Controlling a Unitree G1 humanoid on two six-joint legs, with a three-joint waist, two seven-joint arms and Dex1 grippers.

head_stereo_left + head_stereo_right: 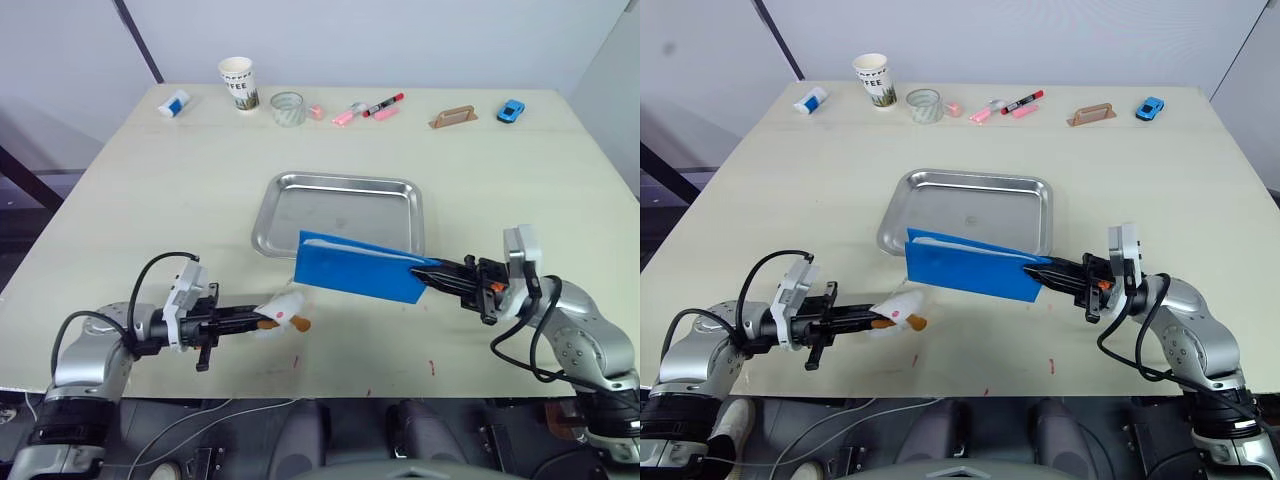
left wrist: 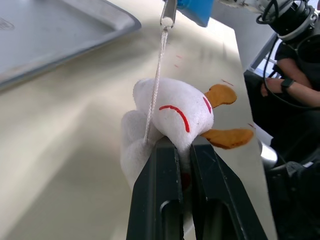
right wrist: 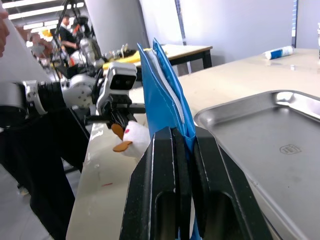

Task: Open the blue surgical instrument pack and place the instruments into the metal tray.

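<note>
The blue surgical instrument pack (image 1: 355, 265) hangs tilted above the near rim of the metal tray (image 1: 340, 205), which holds nothing. My right gripper (image 1: 428, 276) is shut on the pack's right end, its fingers (image 3: 160, 165) clamping the blue fabric edge. My left gripper (image 1: 262, 318) is low over the table in front of the tray, shut on a white plush toy (image 2: 175, 107). A white string (image 2: 157, 75) runs from the toy up to a metal zipper pull (image 2: 168, 12) at the pack's corner. The instruments are out of view.
Along the far edge of the table stand a paper cup (image 1: 238, 82), a tape roll (image 1: 288, 108), pink and red markers (image 1: 375, 108), a brown block (image 1: 453, 118), a blue toy car (image 1: 511, 110) and a small tube (image 1: 174, 103). A person (image 2: 292, 75) sits beyond the table's edge.
</note>
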